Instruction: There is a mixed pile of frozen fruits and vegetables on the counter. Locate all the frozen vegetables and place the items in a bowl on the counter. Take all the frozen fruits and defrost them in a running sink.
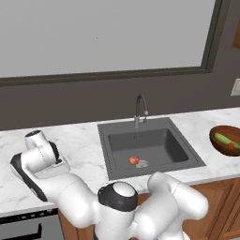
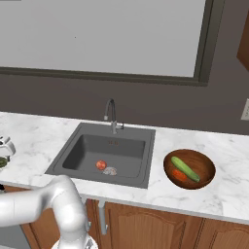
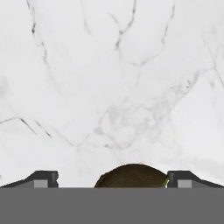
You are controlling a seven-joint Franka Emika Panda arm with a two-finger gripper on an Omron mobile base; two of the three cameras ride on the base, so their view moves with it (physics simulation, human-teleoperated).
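Observation:
In the hand view my gripper is open. Its two dark fingertips stand wide on either side of a dark olive-green round fruit lying on the white marble counter. My hand is over the counter's left part, left of the sink. A small red apple lies in the basin by the drain, also seen in the right base view. The reddish-brown bowl on the right holds the green cucumber and the orange carrot.
A curved grey faucet rises behind the sink. A dark wall with a large window frame runs along the back of the counter. Brown wooden cabinets stand below. My own white arm crosses the front left.

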